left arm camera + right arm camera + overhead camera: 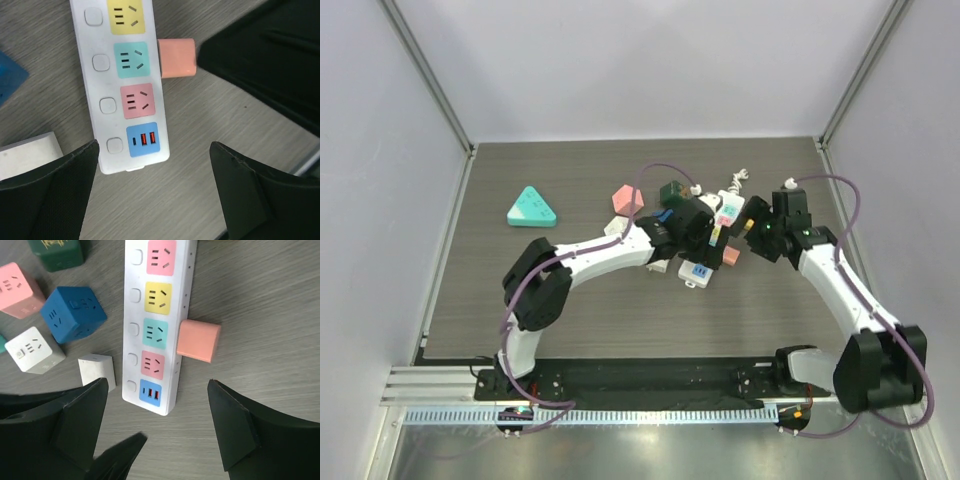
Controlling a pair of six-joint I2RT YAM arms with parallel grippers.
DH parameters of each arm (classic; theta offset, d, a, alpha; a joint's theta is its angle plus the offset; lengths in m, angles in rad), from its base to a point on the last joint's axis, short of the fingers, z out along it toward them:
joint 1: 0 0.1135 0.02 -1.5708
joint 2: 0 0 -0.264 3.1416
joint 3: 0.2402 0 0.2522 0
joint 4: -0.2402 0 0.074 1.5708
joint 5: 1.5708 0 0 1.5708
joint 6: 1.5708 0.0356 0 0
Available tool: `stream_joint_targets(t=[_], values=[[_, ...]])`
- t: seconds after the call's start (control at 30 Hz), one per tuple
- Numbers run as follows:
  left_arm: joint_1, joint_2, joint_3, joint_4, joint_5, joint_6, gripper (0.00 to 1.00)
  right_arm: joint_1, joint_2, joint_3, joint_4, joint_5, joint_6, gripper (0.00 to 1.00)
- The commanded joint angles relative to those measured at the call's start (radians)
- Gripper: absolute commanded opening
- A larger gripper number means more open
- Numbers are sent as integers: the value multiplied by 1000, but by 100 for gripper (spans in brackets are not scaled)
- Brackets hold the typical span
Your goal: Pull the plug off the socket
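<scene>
The white power strip (150,330) lies flat on the bench (520,300). The salmon plug (198,341) sits against the strip's long side, touching it, level with the teal outlet. The left tool (155,170) is spread wide over the strip's USB end and holds nothing. The right tool (156,390) is also wide apart over that end, empty. A blue cube (72,314) and a white cube (34,349) lie beside the strip.

Teal triangle (532,207) (far L); blue cube (73,314).

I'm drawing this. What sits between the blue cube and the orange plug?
The white power strip lies between the blue cube and the orange plug, seen in the right wrist view.
</scene>
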Motion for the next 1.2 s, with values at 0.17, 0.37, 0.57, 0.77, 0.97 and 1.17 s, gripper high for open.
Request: stream_joint_targets(t=[0.17,0.37,0.57,0.77,0.97,1.17], values=[[-86,148,183,-172,-226,143,100,-96,-250,-182,29,43,54,86],[-89,207,206,-178,-262,143,100,-199,-261,-201,26,18,10,86],[-88,280,255,-207,-250,132,100,-268,-209,-225,45,-71,-15,86],[-74,308,243,-189,-225,121,98,-289,-172,-259,104,-158,-33,86],[-46,284,180,-137,-140,101,69,-297,-121,-305,213,-258,-29,81],[1,231,90,-76,-1,72,33,-296,-87,-374,380,-367,-2,78]])
